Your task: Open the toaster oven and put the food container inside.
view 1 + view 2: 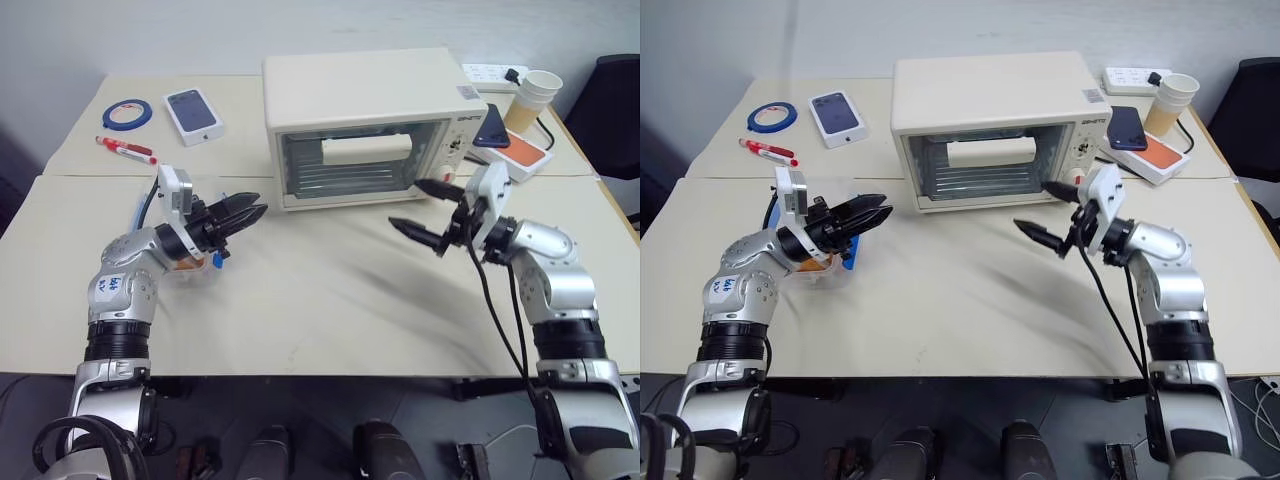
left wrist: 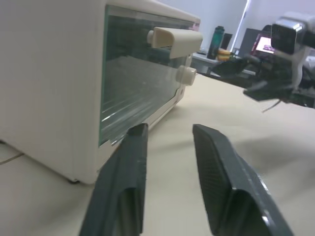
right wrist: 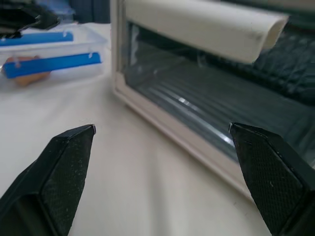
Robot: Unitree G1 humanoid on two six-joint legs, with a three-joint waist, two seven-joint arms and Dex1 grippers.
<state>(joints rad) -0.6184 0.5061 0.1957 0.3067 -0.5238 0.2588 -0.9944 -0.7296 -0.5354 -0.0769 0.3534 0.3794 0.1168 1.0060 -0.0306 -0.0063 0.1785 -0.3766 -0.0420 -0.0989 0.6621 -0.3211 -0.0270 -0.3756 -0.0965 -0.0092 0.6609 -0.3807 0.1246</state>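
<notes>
right jaws [image 1: 428, 212] gape wide, left jaws [image 1: 243, 212] part-open, hiding most of the food container [image 3: 51, 61].

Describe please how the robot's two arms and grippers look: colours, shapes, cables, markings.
Both arms are silver-grey metal with rounded joint housings and black ribbed bands lower down. Each ends in a white boxy wrist block and a gripper of two black tapered fingers: the left gripper, the right gripper. A black cable hangs along the right arm. The left arm bears a small white sticker with blue marks.
</notes>
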